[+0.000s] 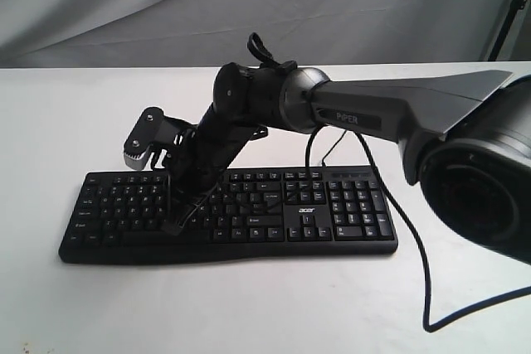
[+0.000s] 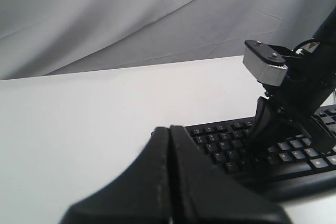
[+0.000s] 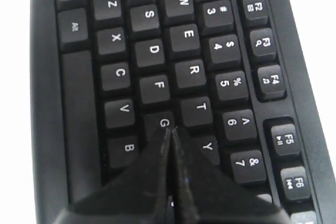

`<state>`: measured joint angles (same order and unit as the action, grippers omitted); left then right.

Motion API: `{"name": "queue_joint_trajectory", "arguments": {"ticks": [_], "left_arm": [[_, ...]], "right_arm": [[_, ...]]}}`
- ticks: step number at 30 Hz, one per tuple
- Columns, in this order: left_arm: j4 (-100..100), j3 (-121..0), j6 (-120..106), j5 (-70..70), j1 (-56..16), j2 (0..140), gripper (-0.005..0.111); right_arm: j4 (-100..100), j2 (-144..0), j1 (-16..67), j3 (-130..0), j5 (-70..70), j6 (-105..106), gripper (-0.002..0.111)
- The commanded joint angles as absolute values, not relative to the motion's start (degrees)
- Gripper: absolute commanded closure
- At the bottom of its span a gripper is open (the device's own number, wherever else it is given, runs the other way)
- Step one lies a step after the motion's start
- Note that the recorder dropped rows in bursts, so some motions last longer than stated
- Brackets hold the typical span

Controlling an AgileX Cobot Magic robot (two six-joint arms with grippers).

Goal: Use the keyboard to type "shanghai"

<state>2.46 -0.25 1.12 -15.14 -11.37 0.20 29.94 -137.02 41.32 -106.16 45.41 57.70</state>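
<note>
Your right gripper (image 3: 170, 131), fingers together, is poised at the keyboard's (image 1: 348, 205) G key (image 3: 163, 121): probably the G stroke. Next, shift one key over for H. Left gripper (image 2: 169, 135) likewise together.

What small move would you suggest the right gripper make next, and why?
If G is the letter due, probably a slight shift toward the centre of the G key of the keyboard, then a straight press. The right gripper is shut, and in its wrist view the tips sit at that key's edge, not its centre.
</note>
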Motion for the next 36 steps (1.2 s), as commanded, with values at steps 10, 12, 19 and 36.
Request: {"name": "queue_joint_trajectory", "arguments": {"ticks": [10,12,19,36], "left_arm": [[2.5,0.0,1.3,-14.9,-11.6,0.0,0.107],[2.5,0.0,1.3,-14.9,-11.6,0.0,0.107],[2.5,0.0,1.3,-14.9,-11.6,0.0,0.107],[2.5,0.0,1.3,-14.9,-11.6,0.0,0.107]], "right_arm": [[29.3,-135.1,42.1,-106.1,44.4,58.0,0.108],[29.3,-134.8,42.4,-106.1,43.6,58.2,0.108],[29.5,-134.9,44.6,-106.1,38.7,58.5,0.108],[27.8,-149.9,47.4,-135.1,52.5,51.6,0.108]]}}
